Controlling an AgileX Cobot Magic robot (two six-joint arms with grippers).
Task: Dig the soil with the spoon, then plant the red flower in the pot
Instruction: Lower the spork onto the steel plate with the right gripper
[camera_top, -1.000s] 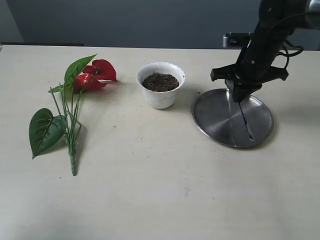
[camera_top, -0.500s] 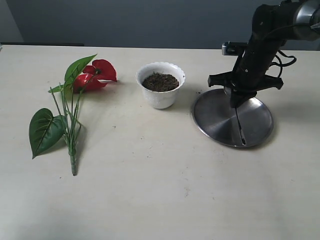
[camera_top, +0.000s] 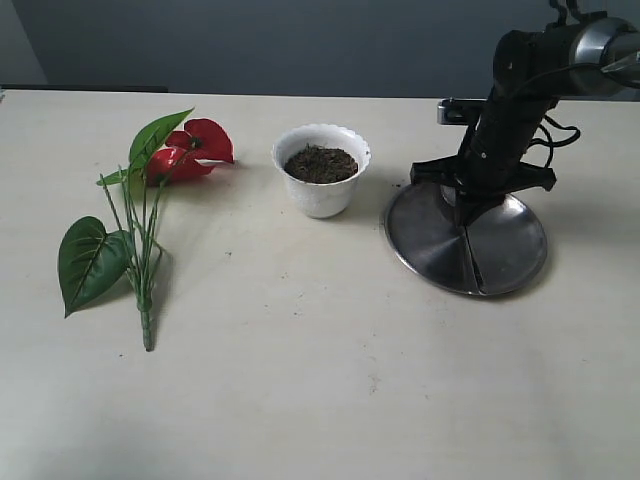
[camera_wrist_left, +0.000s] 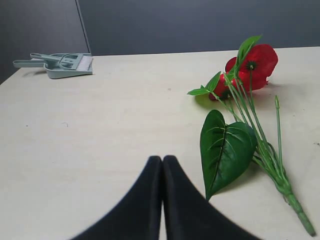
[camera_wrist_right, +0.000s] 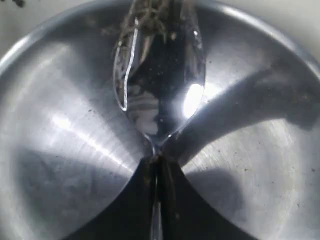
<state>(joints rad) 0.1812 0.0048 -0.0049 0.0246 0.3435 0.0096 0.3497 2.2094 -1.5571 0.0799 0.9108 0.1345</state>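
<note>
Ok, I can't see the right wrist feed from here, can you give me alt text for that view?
The right pincer is closed on the neck of the spoon, whose shiny bowl points away from the camera over the round steel plate that fills the frame. Brown fibres and crumbs of soil cling to the spoon's tip.

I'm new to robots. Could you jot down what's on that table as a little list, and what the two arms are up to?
Flower: lying flat on the table, left of the pot
Pot: upright, filled with soil
Plate: right of the pot
Spoon: gripped by the right jaws, bowl over the plate, soil crumbs at its tip
Left jaws: shut, empty, near the flower
</note>
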